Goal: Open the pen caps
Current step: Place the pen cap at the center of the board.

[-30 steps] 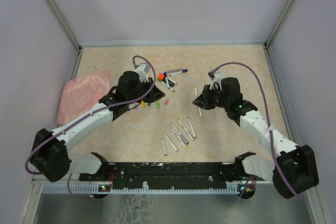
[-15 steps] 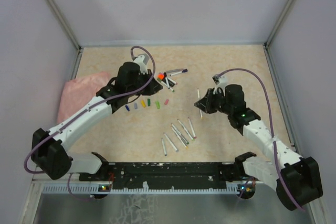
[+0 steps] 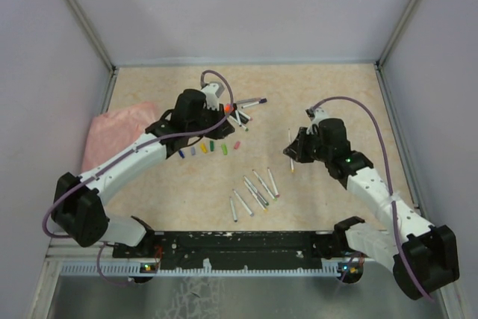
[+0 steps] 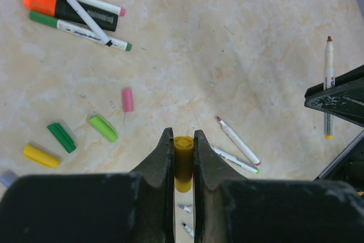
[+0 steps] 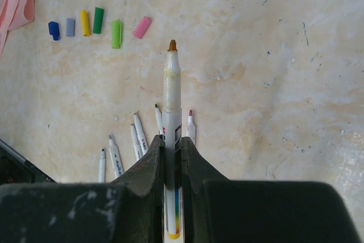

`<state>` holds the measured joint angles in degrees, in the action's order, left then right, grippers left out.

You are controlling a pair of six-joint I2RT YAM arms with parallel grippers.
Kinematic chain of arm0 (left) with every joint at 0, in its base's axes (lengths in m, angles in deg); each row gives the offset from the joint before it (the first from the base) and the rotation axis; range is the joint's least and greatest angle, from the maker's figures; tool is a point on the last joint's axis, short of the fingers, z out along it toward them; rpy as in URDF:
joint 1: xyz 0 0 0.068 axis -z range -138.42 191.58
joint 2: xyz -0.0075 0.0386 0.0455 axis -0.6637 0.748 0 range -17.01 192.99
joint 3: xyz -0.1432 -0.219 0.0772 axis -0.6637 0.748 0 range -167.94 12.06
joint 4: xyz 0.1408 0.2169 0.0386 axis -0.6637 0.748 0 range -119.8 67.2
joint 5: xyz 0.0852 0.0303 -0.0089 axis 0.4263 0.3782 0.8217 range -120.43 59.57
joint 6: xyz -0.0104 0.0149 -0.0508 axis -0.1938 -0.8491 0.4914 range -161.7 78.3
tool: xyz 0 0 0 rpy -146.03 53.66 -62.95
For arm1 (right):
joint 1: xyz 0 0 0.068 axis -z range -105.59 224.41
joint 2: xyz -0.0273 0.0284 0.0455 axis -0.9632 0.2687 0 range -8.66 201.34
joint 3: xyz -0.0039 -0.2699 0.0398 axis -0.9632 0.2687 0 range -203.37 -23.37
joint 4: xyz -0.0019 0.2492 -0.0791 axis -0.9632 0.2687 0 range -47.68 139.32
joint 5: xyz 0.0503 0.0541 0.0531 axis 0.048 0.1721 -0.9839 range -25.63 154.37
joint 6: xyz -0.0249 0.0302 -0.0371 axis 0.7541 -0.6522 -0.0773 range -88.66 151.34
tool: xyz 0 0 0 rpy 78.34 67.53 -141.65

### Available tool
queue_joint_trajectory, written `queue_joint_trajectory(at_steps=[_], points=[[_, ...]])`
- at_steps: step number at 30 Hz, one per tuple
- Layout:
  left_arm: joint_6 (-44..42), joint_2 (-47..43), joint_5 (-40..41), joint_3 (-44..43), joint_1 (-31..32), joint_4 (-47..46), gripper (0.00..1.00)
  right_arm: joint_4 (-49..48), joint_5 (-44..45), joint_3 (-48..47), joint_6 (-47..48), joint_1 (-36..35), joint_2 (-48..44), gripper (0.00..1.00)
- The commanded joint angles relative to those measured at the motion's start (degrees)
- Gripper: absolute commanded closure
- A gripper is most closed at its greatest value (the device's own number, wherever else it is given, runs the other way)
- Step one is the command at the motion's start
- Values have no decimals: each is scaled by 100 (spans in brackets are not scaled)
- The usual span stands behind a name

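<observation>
My left gripper (image 4: 183, 145) is shut on a mustard-yellow pen cap (image 4: 183, 163), held above the table; in the top view it (image 3: 218, 115) hangs beside the pile of capped pens (image 3: 243, 110). My right gripper (image 5: 172, 151) is shut on an uncapped white pen (image 5: 173, 98) with a brown tip, and it shows right of centre in the top view (image 3: 292, 150). Loose caps lie in a row (image 3: 209, 148): blue (image 5: 54, 30), grey-purple (image 5: 70, 27), yellow (image 5: 85, 22), green (image 5: 98, 20), light green (image 5: 116, 33) and pink (image 5: 141, 27).
Several uncapped pens (image 3: 254, 190) lie side by side near the front middle. A dark highlighter with an orange end (image 4: 68, 8) lies among the capped pens. A pink cloth (image 3: 112, 136) lies at the left wall. The black rail (image 3: 239, 243) runs along the near edge.
My left gripper has barely moved and is still near the capped pens. My right gripper has drifted slightly right and nearer with the pen.
</observation>
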<state>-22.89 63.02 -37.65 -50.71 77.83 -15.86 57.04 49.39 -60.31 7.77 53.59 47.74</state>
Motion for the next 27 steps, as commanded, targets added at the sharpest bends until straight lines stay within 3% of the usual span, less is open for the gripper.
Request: queue_joint_trajectory(at_steps=[1, 9, 14, 22, 27], points=[[158, -9, -563, 174, 21, -490, 100, 474, 116, -558, 282, 60, 85, 100], [1120, 665, -459, 149, 153, -649, 100, 232, -106, -645, 763, 56, 379, 100], [1349, 1191, 232, 41, 495, -593, 100, -363, -166, -329, 861, 60, 411, 100], [1582, 2420, 1509, -1430, 816, 1093, 100, -775, -101, 93, 785, 69, 298, 100], [1693, 3138, 1668, -2239, 835, 1572, 100, -1044, 48, 418, 682, 109, 211, 100]])
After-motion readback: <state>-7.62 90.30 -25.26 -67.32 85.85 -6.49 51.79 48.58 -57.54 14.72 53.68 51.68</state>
